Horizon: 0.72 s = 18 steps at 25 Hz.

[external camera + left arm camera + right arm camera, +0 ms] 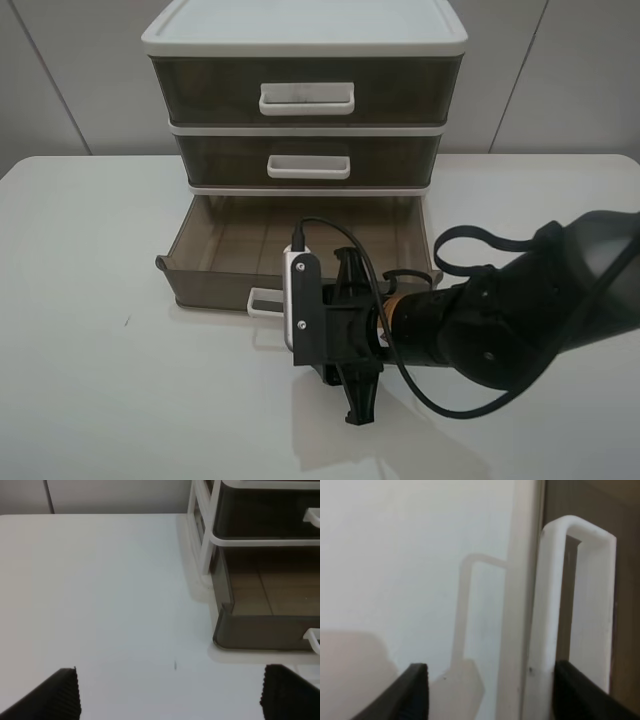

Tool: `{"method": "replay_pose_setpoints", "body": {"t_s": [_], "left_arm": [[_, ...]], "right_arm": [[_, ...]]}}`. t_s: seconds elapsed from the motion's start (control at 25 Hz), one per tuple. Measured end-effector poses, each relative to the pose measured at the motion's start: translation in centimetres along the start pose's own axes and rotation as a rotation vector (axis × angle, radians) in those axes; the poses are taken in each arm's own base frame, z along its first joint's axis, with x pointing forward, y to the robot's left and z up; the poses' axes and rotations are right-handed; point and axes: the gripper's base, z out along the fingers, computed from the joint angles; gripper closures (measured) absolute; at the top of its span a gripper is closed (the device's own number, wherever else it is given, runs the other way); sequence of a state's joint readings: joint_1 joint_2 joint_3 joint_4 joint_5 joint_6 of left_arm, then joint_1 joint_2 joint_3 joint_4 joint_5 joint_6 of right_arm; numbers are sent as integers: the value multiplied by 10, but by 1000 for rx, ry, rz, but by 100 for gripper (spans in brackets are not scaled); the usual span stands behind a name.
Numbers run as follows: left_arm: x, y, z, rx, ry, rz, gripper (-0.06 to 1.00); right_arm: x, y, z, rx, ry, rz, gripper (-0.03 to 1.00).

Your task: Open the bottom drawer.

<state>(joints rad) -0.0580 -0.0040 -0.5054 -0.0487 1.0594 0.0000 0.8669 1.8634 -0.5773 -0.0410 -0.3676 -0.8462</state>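
Note:
The bottom drawer (300, 245) of smoky brown plastic stands pulled well out of the three-drawer unit (305, 40), and its inside looks empty. One end of its white loop handle (263, 301) shows; the rest is hidden under my right gripper (354, 337). That gripper is low in front of the drawer, partly open, with both fingers just above the table. In the right wrist view the handle (575, 580) lies in the gap of the right gripper (495, 695), close to one finger (572, 692). My left gripper (172, 700) is open and empty over bare table, left of the drawer (260, 630).
The middle drawer (308, 160) and the taller top drawer (305, 92) are shut. The white table (100, 330) spreads left of and in front of the unit. The right arm (520, 320) and its black cable lie across the right front.

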Motion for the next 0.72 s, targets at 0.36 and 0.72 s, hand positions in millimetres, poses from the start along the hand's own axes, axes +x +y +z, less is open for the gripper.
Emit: {"method": "replay_pose_setpoints", "body": {"t_s": [0.36,0.72], "left_arm": [[0,0,0,0,0,0,20],[0,0,0,0,0,0,20]], "right_arm": [[-12,-14,-31,19,-10,-4,34],[-28,-41,-90,140,-82,298,26]]}}
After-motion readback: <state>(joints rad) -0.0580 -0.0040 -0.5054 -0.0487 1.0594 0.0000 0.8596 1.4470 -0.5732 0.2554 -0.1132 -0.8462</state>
